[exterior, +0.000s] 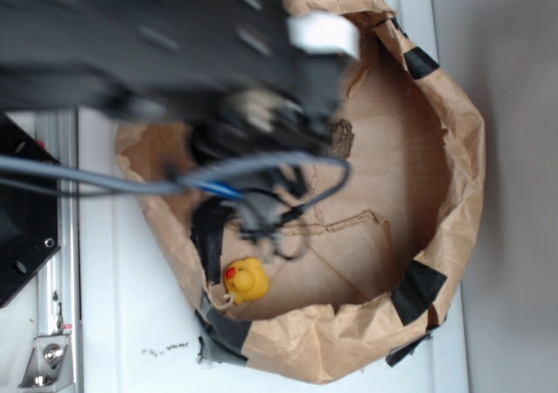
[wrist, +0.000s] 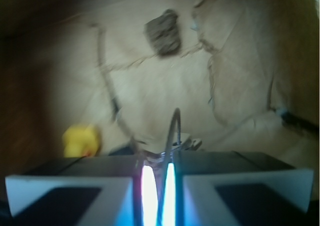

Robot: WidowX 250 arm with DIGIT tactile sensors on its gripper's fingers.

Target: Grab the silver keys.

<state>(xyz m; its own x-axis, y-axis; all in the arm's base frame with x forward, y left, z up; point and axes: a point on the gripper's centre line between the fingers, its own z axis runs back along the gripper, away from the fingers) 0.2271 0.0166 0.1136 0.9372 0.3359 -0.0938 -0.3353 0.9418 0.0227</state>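
Over brown paper, hand pinches silver keys.

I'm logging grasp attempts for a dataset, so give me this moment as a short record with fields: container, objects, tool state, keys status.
container: brown paper bin with black tape on its rim
objects: yellow rubber duck near the bin wall; brown rock-like lump on the bin floor, apart from the duck
tool state: tool jaws nearly together, a thin wire loop pinched between them
keys status: silver keys at the tool tips, wire ring rising from the gap; lifted off the floor
arm: blurred in the exterior view
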